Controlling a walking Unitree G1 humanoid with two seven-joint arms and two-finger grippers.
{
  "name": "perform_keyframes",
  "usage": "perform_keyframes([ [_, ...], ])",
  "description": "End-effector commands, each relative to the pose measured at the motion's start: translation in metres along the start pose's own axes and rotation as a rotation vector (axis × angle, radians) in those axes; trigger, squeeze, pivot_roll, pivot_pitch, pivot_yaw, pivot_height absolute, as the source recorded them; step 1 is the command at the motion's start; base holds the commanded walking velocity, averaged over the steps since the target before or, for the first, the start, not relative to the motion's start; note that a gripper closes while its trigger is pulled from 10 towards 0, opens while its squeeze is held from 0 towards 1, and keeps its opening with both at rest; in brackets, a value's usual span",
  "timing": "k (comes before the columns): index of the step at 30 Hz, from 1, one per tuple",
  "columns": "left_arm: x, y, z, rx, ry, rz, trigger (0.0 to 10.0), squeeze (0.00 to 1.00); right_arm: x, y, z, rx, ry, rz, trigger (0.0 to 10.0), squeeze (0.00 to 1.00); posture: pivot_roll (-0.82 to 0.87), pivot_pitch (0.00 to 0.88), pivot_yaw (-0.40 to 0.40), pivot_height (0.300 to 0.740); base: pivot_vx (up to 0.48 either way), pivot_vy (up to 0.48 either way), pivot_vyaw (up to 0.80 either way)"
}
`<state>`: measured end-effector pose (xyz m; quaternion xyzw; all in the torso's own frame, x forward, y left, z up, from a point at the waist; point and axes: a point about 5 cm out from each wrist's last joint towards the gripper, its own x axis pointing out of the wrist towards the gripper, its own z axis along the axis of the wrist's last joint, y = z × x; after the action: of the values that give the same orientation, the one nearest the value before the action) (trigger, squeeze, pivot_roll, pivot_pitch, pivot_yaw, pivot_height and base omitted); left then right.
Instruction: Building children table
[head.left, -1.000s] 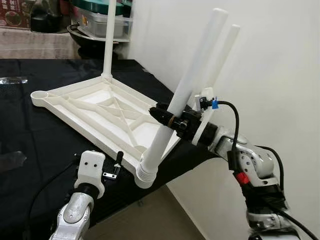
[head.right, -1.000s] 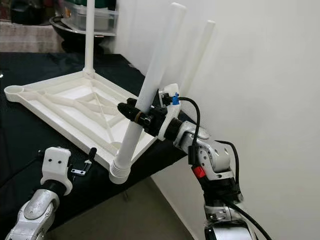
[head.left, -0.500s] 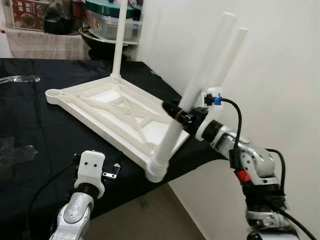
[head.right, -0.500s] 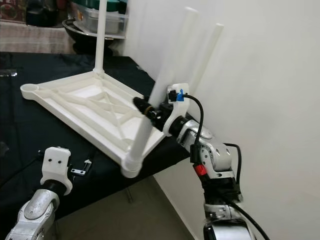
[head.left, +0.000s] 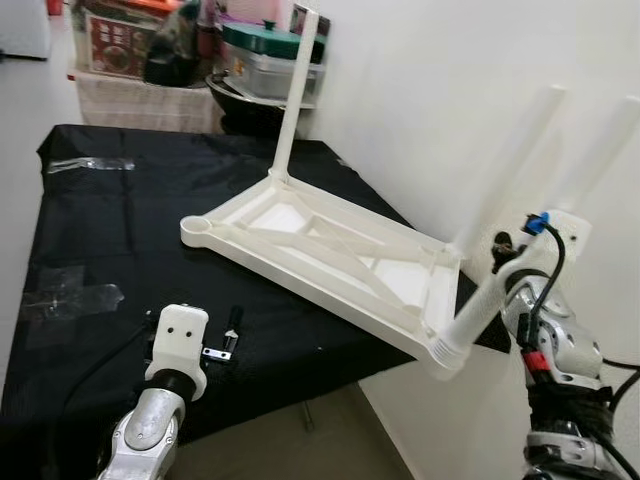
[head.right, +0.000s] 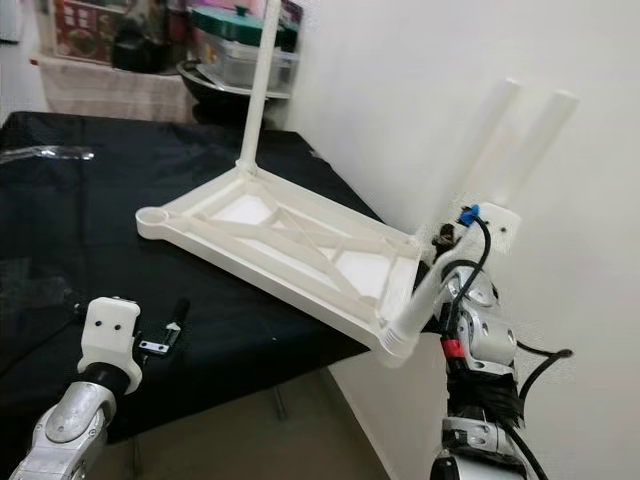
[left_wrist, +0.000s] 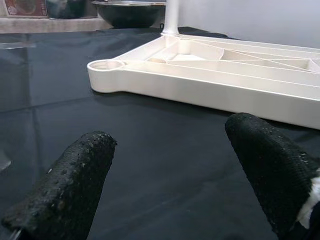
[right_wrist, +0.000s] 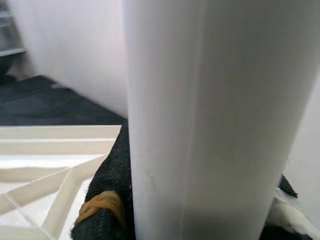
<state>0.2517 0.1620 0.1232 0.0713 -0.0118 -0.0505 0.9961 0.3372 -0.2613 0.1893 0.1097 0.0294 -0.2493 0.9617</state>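
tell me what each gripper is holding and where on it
The right gripper is shut on a white table leg, about midway up its shaft. The left gripper is open over the black tabletop, holding nothing.

The white table top (head.left: 330, 250) lies upside down on my black worktop (head.left: 120, 240), with two legs (head.left: 293, 95) up and another leg (head.left: 495, 235) tilted at its near corner.

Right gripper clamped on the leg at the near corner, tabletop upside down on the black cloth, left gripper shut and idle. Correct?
Not quite: the left gripper is open, as the left wrist view shows its fingers spread apart over the black cloth. The rest holds: right gripper clamped on the leg, tabletop upside down.
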Motion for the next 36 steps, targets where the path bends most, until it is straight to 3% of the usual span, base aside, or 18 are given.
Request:
perform_keyframes([
  [1,0.000,-0.005,-0.002,0.004,0.013,-0.012,10.0,0.00,0.000,-0.020,-0.025,-0.036,0.087,-0.115,0.0,0.00,0.13,0.000,-0.223,0.740,0.000,0.000,0.00],
  [5,0.000,-0.005,-0.002,0.007,0.013,-0.010,10.0,0.00,0.001,-0.003,-0.022,-0.032,0.068,-0.055,0.0,0.00,0.13,0.000,-0.229,0.740,0.000,0.000,0.00],
  [6,0.000,-0.005,-0.002,0.008,0.014,-0.009,10.0,0.00,0.002,0.006,-0.016,-0.025,0.037,-0.013,10.0,0.00,0.13,0.000,-0.230,0.740,0.000,0.000,0.00],
  [10,-0.001,-0.005,-0.002,0.008,0.015,-0.008,10.0,0.00,0.002,0.019,-0.005,-0.018,-0.015,0.067,10.0,0.00,0.13,0.000,-0.231,0.740,0.000,0.000,0.00],
  [13,-0.001,-0.005,-0.002,0.007,0.017,-0.010,10.0,0.00,-0.002,0.034,0.004,0.005,-0.061,0.172,10.0,0.00,0.13,0.000,-0.229,0.740,0.000,0.000,0.00],
  [14,-0.001,-0.005,-0.002,0.007,0.017,-0.012,10.0,0.00,-0.006,0.044,0.008,0.034,-0.072,0.265,10.0,0.00,0.13,0.000,-0.227,0.740,0.000,0.000,0.00],
  [18,-0.001,-0.005,-0.002,0.007,0.018,-0.013,10.0,0.00,-0.011,0.052,0.013,0.057,-0.095,0.342,10.0,0.00,0.13,0.000,-0.226,0.740,0.000,0.000,0.00],
  [19,-0.001,-0.005,-0.002,0.006,0.018,-0.014,10.0,0.00,-0.016,0.059,0.017,0.073,-0.110,0.416,10.0,1.00,0.13,0.000,-0.227,0.740,0.000,0.000,0.00],
  [21,-0.001,-0.005,-0.002,0.006,0.018,-0.014,10.0,0.00,-0.018,0.062,0.017,0.079,-0.104,0.456,10.0,1.00,0.13,0.000,-0.227,0.740,0.000,0.000,0.00],
  [23,0.000,-0.005,-0.002,0.006,0.017,-0.013,10.0,0.00,-0.024,0.072,0.019,0.110,-0.095,0.583,10.0,1.00,0.13,0.000,-0.227,0.740,0.000,0.000,0.00],
  [24,0.000,-0.005,-0.002,0.007,0.017,-0.013,10.0,0.00,-0.030,0.078,0.023,0.147,-0.094,0.700,10.0,0.00,0.13,0.000,-0.226,0.740,0.000,0.000,0.00],
  [26,0.000,-0.005,-0.002,0.007,0.016,-0.013,10.0,0.00,-0.038,0.084,0.028,0.186,-0.098,0.822,10.0,0.00,0.13,0.000,-0.226,0.740,0.000,0.000,0.00],
  [28,0.000,-0.005,-0.002,0.007,0.016,-0.013,10.0,0.00,-0.040,0.085,0.029,0.193,-0.100,0.846,10.0,0.00,0.13,0.000,-0.226,0.740,0.000,0.000,0.00],
  [30,0.000,-0.005,-0.002,0.007,0.015,-0.013,10.0,0.00,-0.056,0.092,0.034,0.193,-0.100,1.040,10.0,0.00,0.13,0.000,-0.225,0.740,0.000,0.000,0.00],
  [31,0.000,-0.005,-0.002,0.006,0.015,-0.015,10.0,0.00,-0.067,0.095,0.035,0.158,-0.087,1.165,10.0,0.00,0.13,0.000,-0.225,0.740,0.000,0.000,0.00],
  [32,0.000,-0.005,-0.002,0.006,0.015,-0.015,10.0,0.00,-0.067,0.095,0.035,0.158,-0.087,1.165,10.0,0.00,0.13,0.000,-0.225,0.740,0.000,0.000,0.00],
  [33,0.000,-0.005,-0.002,0.006,0.015,-0.016,10.0,0.00,-0.077,0.097,0.034,0.115,-0.069,1.270,10.0,0.00,0.13,0.000,-0.228,0.740,0.000,0.000,0.00],
  [36,0.001,-0.005,-0.002,0.007,0.014,-0.016,10.0,0.00,-0.084,0.098,0.031,0.078,-0.051,1.349,10.0,0.00,0.13,0.000,-0.228,0.740,0.000,0.000,0.00],
])
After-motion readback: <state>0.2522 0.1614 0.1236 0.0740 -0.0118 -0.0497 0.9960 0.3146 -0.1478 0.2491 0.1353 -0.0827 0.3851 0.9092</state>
